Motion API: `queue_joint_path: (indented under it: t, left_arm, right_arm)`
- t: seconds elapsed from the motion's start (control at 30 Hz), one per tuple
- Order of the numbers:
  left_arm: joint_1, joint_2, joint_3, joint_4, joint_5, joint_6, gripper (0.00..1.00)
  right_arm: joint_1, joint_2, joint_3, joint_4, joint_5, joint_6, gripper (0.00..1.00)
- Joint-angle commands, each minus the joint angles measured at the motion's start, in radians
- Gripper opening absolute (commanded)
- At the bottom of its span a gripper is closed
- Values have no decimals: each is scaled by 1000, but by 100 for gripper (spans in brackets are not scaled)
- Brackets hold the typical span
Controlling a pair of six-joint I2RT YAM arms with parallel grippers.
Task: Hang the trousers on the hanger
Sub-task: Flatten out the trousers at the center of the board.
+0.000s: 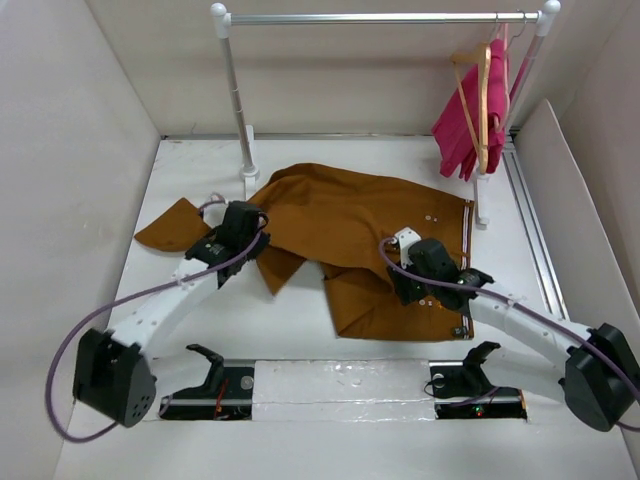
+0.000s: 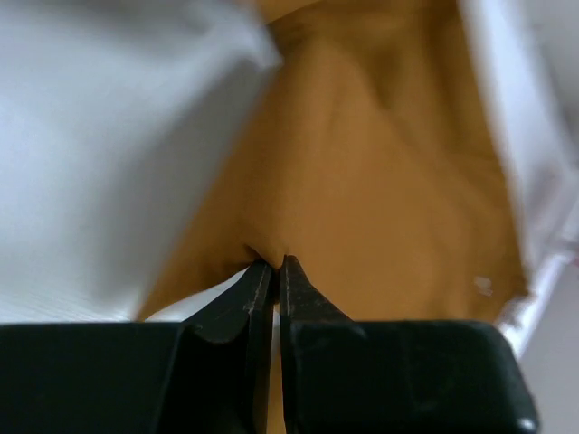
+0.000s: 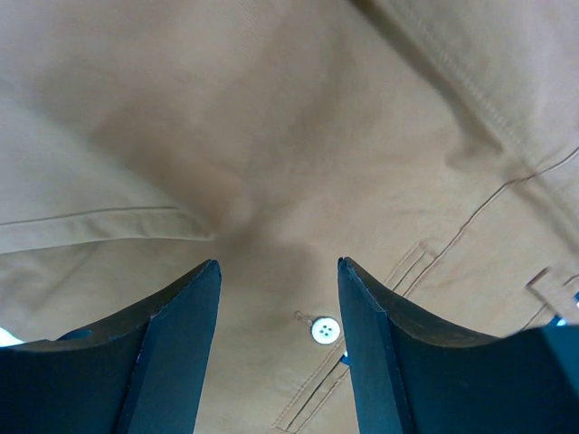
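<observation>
Flatly spread across the white table (image 1: 300,340) — the rust-brown trousers (image 1: 350,215), striped waistband (image 1: 467,235) turned to the right, legs crumpled and trailing leftward, one leg end reaching out past the left arm toward the left wall. Not yet on the hanger (image 1: 486,100), and well apart from it. Hung at the far right end of the white-and-silver clothes rail (image 1: 380,18), that slim tan hanger, close against a bright pink garment (image 1: 455,130) on the same rail.

Left gripper (image 1: 238,240) raised well above the table at the left part of the trousers, at the edge of the cloth. From the left wrist: left gripper (image 2: 274,264) closed tight, black fingertips pinching a small raised pucker of the trousers (image 2: 380,181), bare table (image 2: 99,136) off to the left of the fold.

Right gripper (image 1: 428,278) low over the waist part, near the front edge of the garment. From the right wrist: right gripper (image 3: 279,267) with jaws parted and nothing gripped, the trousers (image 3: 271,117) filling the whole view beneath, a small pale button (image 3: 325,330) and lines of pocket stitching just below the gap. Contact between those fingers and the cloth — cannot tell.
</observation>
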Motion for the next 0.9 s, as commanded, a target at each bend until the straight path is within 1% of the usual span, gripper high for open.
queue_joint_path:
  t: [0.0,0.03,0.07,0.13,0.17,0.23,0.27,0.33,0.37,0.4,0.47,0.5,0.53,0.6,0.63,0.67,0.7,0.8,0.83,0.87]
  left_arm:
    - [-79,-168,204,-301,-251,106,0]
    - [-91,-183,242,-363,-284,106,0]
    - [-92,-194,320,-480,-326,109,0]
    - [-92,-210,380,-588,-357,111,0]
    - [-92,-210,423,-680,-377,120,0]
    - [-92,-197,460,-771,-379,109,0]
    - [-92,-190,479,-849,-373,99,0]
    - [-101,-196,457,-850,-329,122,0]
    - [-101,-206,418,-850,-286,117,0]
    - [-101,-238,395,-851,-267,82,0]
    - [-63,-280,332,-851,-224,51,0]
    - [-37,-326,324,-853,-213,54,0]
    - [34,-349,322,-853,-209,95,0]
    - [129,-423,351,-854,-218,166,0]
    - [181,-438,371,-854,-235,250,0]
    - [277,-443,415,-851,-273,295,0]
    - [310,-431,437,-850,-291,336,1]
    - [323,-378,521,-828,-334,408,14]
    - [323,-378,528,-792,-319,437,22]
    - [310,-369,523,-720,-274,466,27]
  right_arm:
    - [-6,41,11,-9,36,47,60]
    - [-16,46,11,-6,39,50,61]
    - [-16,49,11,-1,36,54,61]
    - [-28,48,11,10,21,56,61]
    - [-40,46,15,10,9,57,61]
    - [-52,34,19,5,6,57,61]
    - [-66,26,23,1,6,59,61]
    - [-89,9,32,-12,9,62,61]
    - [-107,-10,35,-15,6,59,61]
    - [-152,-20,51,-21,1,53,61]
    - [-206,-46,71,-33,-23,33,61]
    - [-271,-54,97,-53,-34,25,61]
    - [-305,-61,109,-64,-43,18,61]
    - [-368,-87,133,-84,-63,1,61]
    - [-409,-93,156,-96,-62,-2,61]
    - [-419,-90,170,-107,-44,-5,62]
    - [-419,-75,181,-114,-36,-10,66]
    - [-465,-46,195,-116,-48,-10,73]
    - [-488,-26,192,-113,-68,-10,73]
    - [-544,-18,180,-107,-92,-2,73]
